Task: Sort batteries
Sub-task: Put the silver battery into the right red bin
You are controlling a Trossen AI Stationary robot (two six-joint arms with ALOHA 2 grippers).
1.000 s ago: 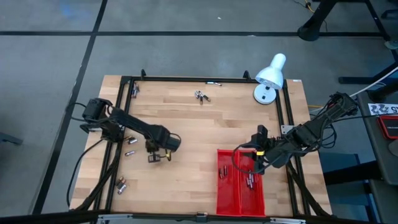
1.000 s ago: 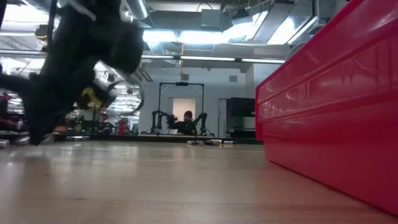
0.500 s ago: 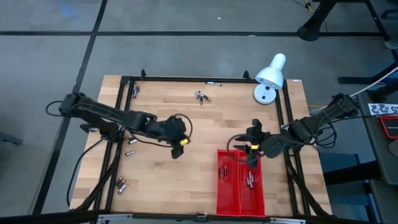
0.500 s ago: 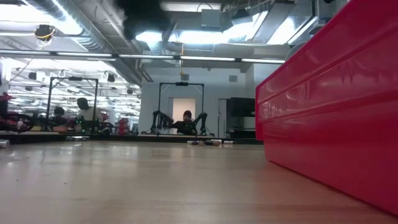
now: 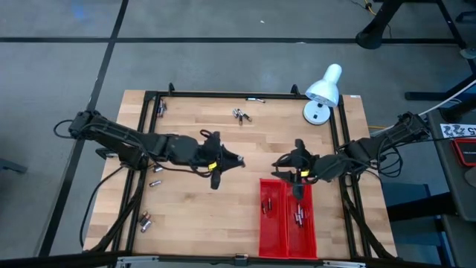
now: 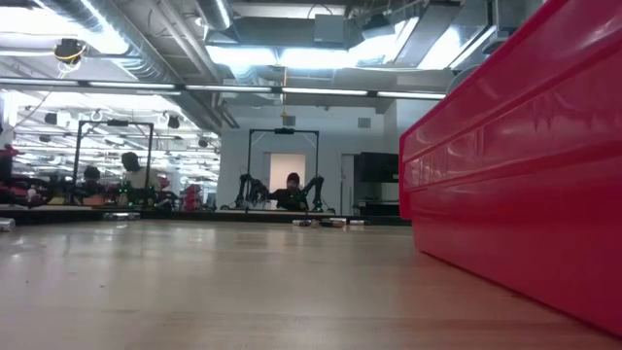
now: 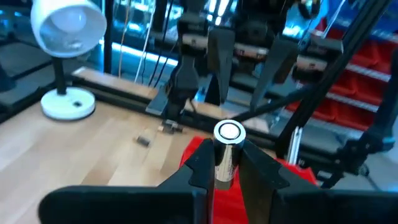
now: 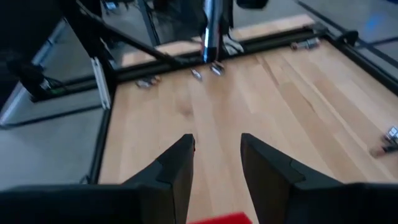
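Note:
My left gripper [image 5: 236,161] hangs above the middle of the table, pointing level toward the right arm, shut on a silvery battery [image 7: 225,158]. My right gripper [image 5: 281,164] faces it from just beyond the far end of the red tray [image 5: 286,219]. It stands open [image 8: 214,165] with nothing between its fingers. Loose batteries lie on the wood at the far middle [image 5: 239,114] and along the left side [image 5: 155,175]. A few batteries lie in the tray [image 5: 299,214]. My left gripper pinches the battery's side [image 7: 222,174] between its two fingers, at the lower part of the cell. The fingers come level from the table's left. The battery stands roughly upright, its round top end [image 7: 228,132] above the fingertips, lifted clear of the table.
A white desk lamp [image 5: 323,93] stands at the far right corner. A black frame rail [image 5: 223,94] runs round the table. More batteries lie at the near left [image 5: 145,221] and far left [image 5: 160,108]. The low view shows the tray's wall [image 6: 515,194], the table top and the room beyond.
My left gripper has risen from the table with the battery, tipped from pointing down to level, and gone toward the table's right, toward the tray. My right gripper has moved off the tray toward the far edge and tipped up a little.

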